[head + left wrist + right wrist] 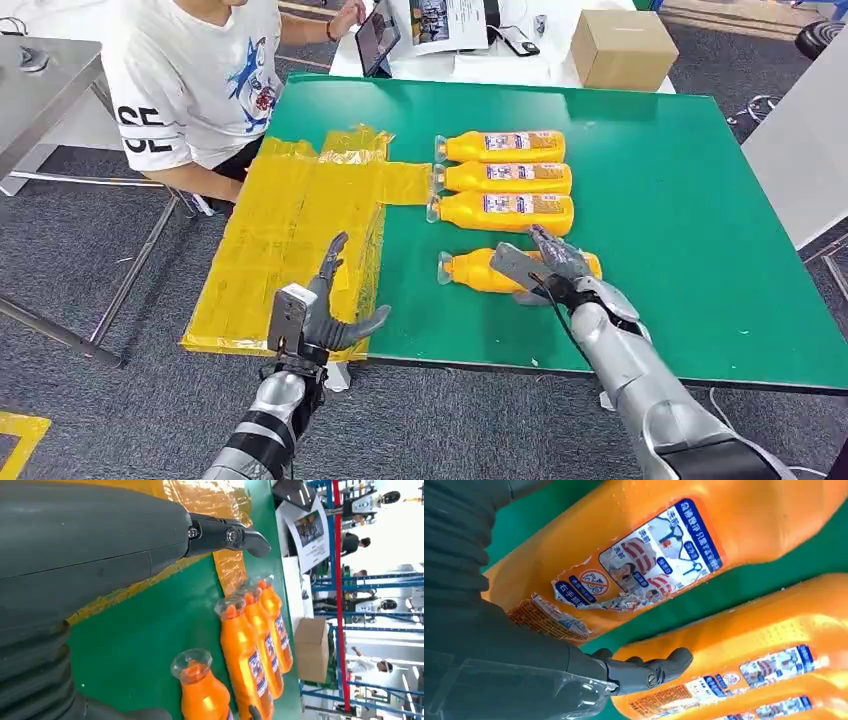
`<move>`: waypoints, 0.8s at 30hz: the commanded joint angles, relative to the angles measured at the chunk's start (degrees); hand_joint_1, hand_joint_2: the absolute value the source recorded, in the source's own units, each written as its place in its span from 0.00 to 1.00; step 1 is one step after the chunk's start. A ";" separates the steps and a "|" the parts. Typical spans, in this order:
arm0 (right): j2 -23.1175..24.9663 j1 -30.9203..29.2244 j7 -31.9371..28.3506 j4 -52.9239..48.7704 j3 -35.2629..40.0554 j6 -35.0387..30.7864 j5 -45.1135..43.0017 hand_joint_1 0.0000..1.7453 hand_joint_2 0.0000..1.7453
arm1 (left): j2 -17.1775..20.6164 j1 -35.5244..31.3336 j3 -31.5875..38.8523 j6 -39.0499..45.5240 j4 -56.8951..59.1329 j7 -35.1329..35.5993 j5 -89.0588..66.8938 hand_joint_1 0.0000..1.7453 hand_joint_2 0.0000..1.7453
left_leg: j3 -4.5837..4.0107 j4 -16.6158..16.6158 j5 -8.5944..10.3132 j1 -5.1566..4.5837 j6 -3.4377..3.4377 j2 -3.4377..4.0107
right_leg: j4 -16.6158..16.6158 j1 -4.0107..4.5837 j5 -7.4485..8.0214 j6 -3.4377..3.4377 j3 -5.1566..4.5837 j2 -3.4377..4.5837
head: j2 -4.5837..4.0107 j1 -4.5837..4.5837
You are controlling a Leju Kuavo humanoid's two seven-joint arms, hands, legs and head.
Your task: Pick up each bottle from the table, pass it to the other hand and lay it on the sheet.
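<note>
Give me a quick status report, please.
Left hand open over yellow plastic sheet. Right hand over nearest orange plastic bottle, grip unconfirmed. Nothing in the way.

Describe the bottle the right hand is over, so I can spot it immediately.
On the green table, right of the yellow sheet, lie four orange bottles, caps toward the sheet. It is the nearest bottle, set apart from the tight row of three, under the right hand.
</note>
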 commanded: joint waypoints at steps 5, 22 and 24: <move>-2.21 -6.59 -0.11 11.70 10.49 7.97 0.33 0.00 1.00 | 1.29 -4.43 0.27 -0.83 9.05 -0.88 0.31 0.00 1.00 | 0.41 -0.07 -0.10 0.07 -0.12 -0.05 | -0.08 0.06 -0.10 -0.13 0.43 0.02 | 0.00 -0.02; -4.37 -6.58 1.26 12.36 14.97 10.24 -1.07 0.00 1.00 | 1.17 -4.57 0.08 -0.09 9.68 -1.01 -0.02 0.00 1.00 | 0.33 -0.05 -0.03 0.07 -0.08 -0.24 | -0.11 0.06 -0.05 -0.09 0.43 -0.16 | 0.00 -0.02; -4.37 -6.58 1.26 12.36 14.97 10.24 -1.07 0.00 1.00 | 1.17 -4.57 0.08 -0.09 9.68 -1.01 -0.02 0.00 1.00 | 0.46 -0.08 -0.05 0.09 -0.11 -0.25 | -0.13 0.08 -0.07 -0.12 0.55 -0.16 | 0.00 -0.02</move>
